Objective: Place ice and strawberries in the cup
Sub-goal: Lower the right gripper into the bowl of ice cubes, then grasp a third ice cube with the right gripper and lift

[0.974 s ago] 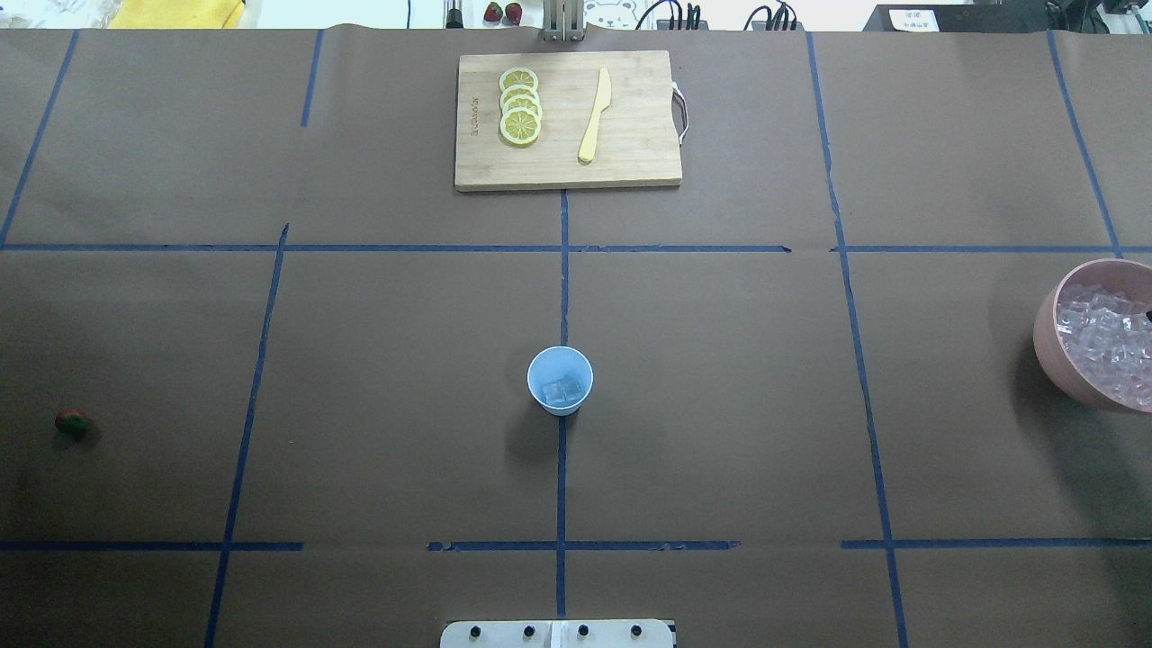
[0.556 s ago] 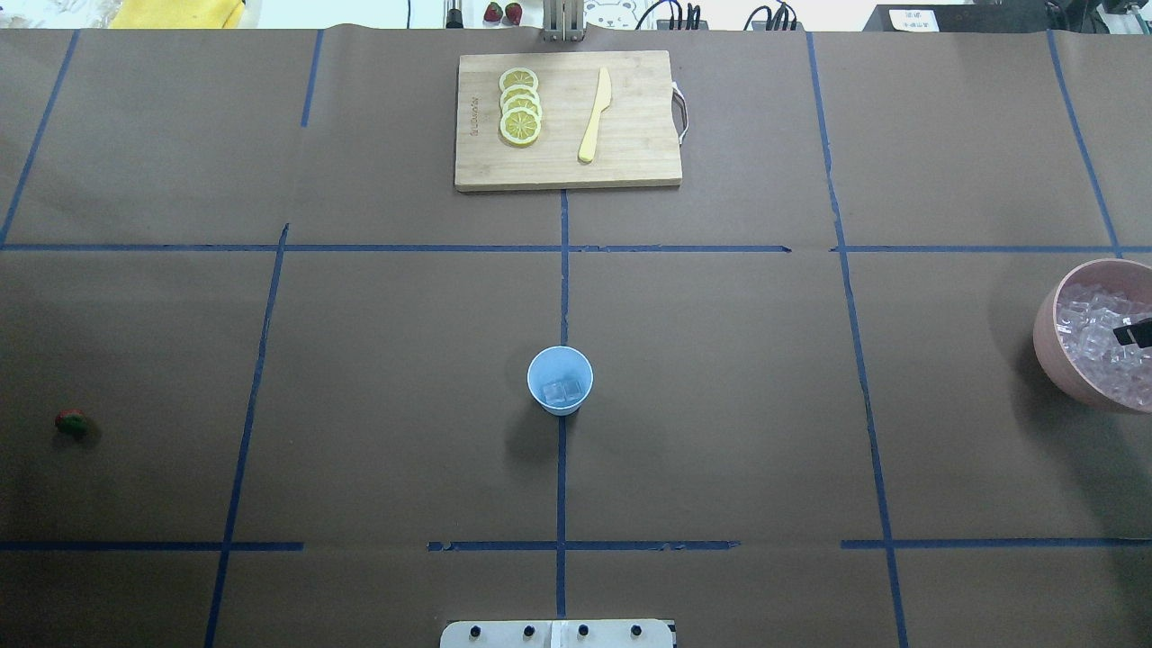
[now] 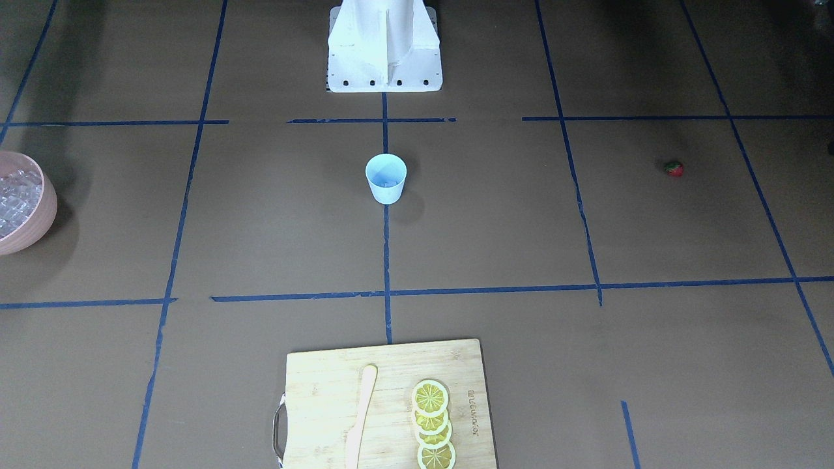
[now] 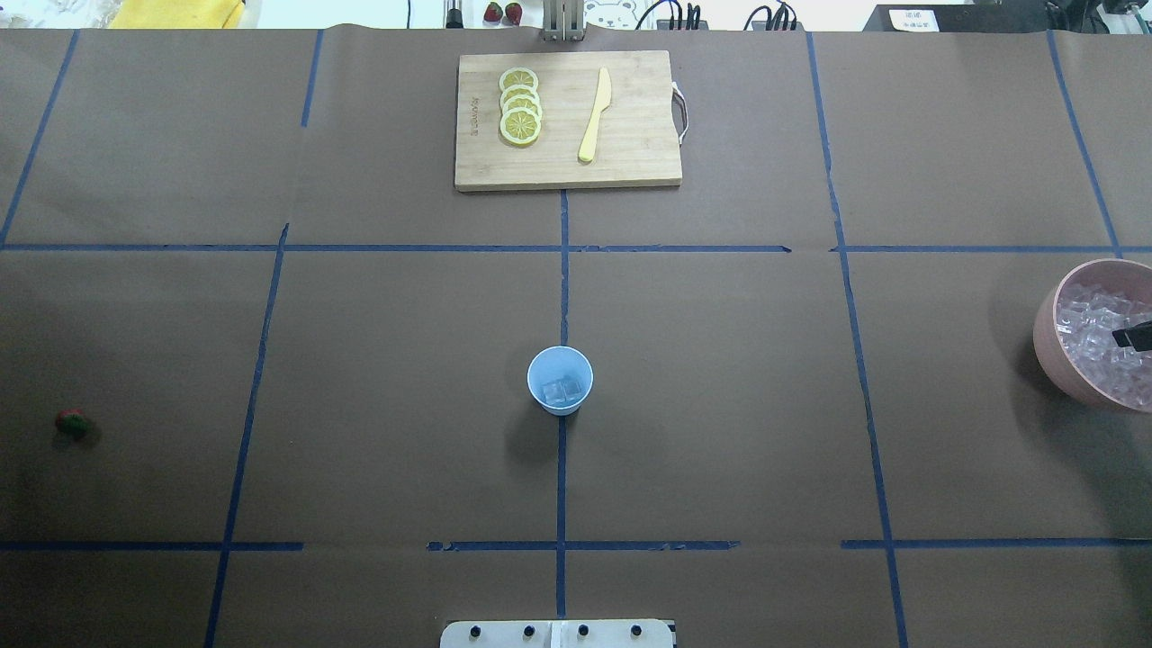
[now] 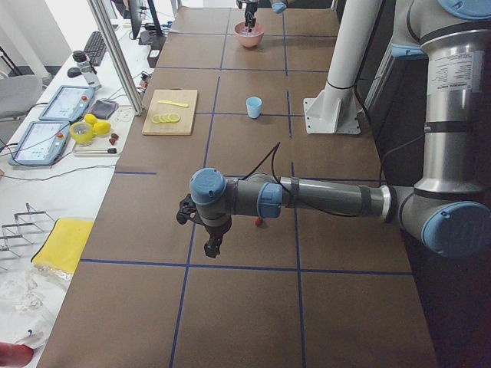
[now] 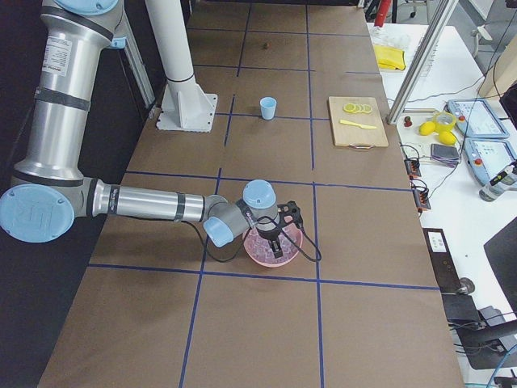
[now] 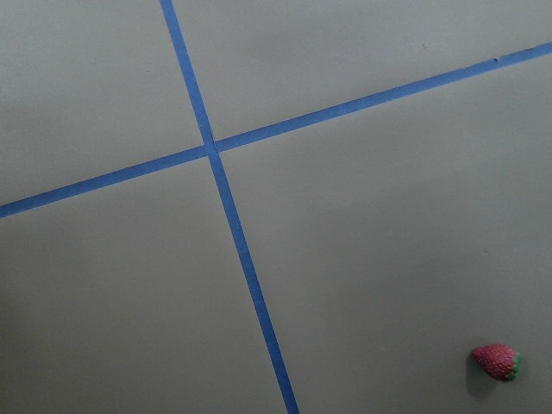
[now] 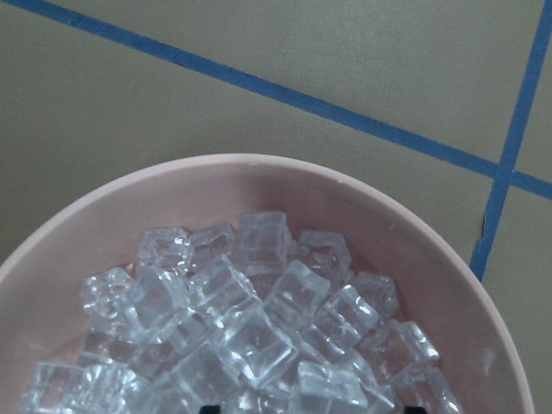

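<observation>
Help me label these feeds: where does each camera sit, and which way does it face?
Front-facing: across the table, facing the robot, steeply down; only its base shows.
Overhead: behind the robot, looking forward and down; base edge and a sliver of the right gripper over the pink bowl.
Exterior left: table end; left arm near.
Exterior right: opposite end; right arm near.
Left wrist: down at the strawberry; no body.
Right wrist: down at the ice; gripper barely visible.
Shared: front-facing and overhead both show the cup.
</observation>
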Available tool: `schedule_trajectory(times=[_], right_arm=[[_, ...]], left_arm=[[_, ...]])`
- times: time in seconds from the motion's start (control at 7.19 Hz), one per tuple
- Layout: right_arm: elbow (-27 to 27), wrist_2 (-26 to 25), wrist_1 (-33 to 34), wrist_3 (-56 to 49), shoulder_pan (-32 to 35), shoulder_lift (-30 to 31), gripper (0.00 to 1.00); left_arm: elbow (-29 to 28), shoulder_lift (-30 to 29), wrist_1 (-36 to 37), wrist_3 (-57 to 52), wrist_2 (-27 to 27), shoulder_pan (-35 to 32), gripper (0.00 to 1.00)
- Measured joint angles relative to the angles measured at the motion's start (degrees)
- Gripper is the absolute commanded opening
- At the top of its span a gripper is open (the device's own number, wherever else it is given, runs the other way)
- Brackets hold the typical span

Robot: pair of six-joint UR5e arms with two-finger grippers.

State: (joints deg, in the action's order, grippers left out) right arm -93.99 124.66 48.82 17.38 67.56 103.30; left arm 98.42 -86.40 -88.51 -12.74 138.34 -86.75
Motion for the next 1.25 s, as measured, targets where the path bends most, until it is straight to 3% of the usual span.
schedule_trajectory(times=[0.28, 0.42, 0.83, 1.25], right_arm=[[0.03, -0.10, -0.04, -0.27, 0.01, -0.16, 0.16], [-0.04, -0.09, -0.04, -0.41, 0.05, -0.19, 0.06], [-0.96, 0.42, -0.02, -0.69, 0.76, 0.04, 0.01], [-6.25, 2.76, 2.64, -0.49, 3.81, -0.08, 0.00]], left_arm=[[0.01, 0.00, 0.00, 0.00, 0.00, 0.00, 1.00], [0.00, 0.00, 0.00, 0.00, 0.02, 0.00, 1.00], [0.00, 0.00, 0.00, 0.02, 0.05, 0.00, 1.00], [0.02, 0.00, 0.00, 0.06, 0.00, 0.00, 1.00]])
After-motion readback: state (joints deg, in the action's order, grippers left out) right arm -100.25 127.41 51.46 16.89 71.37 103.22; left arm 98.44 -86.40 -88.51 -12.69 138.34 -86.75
